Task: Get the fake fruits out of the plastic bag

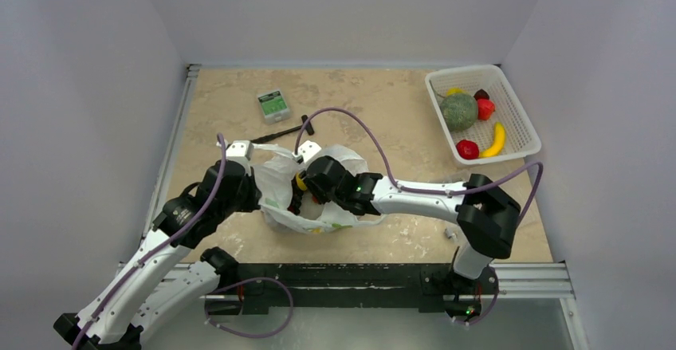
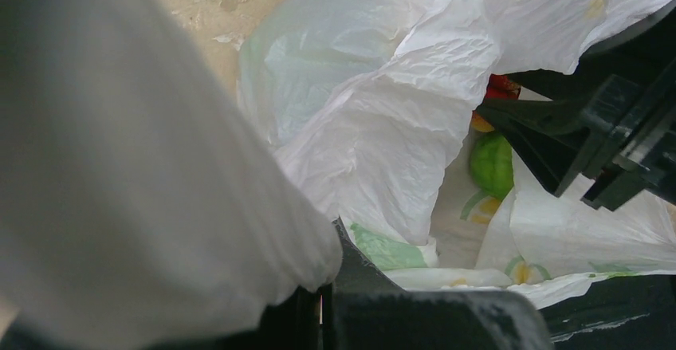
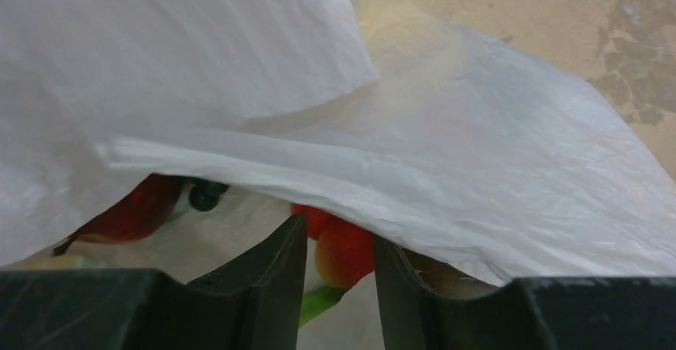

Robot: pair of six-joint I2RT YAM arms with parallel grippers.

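1. The left fingers point(image 2: 430, 322) are pressed together at the left edge of the plastic bag point(image 1: 277, 176). They pinch a gathered fold of its white film, which bulges blurred just above them in the left wrist view.
2. The plastic bag lies crumpled on the desk point(image 1: 383, 103), between the two arms, with its mouth held open to the right.
3. Inside the bag, past the pinched fold, a green fruit point(image 2: 490, 163) rests on the printed lining. A red fruit point(image 2: 501, 87) shows just above it, partly hidden behind the other arm's black fingers.
4. The right fingers point(image 3: 271, 286) reach into the bag's mouth from the right, under an overhanging sheet of film. They stand narrow, with a red-orange fruit point(image 3: 344, 250) showing beyond the empty gap between them and touching neither finger.
5. Left of those fingers, deeper in the bag, lies a dark red fruit point(image 3: 131, 210).
6. Beyond the bag, a small clear box point(image 1: 273, 104) and a black tool point(image 1: 279, 134) lie on the desk.
7. Well to the right of the bag and beyond it stands a white basket point(image 1: 522, 127), with a green round fruit point(image 1: 459, 112) and a banana point(image 1: 497, 139) among its contents.
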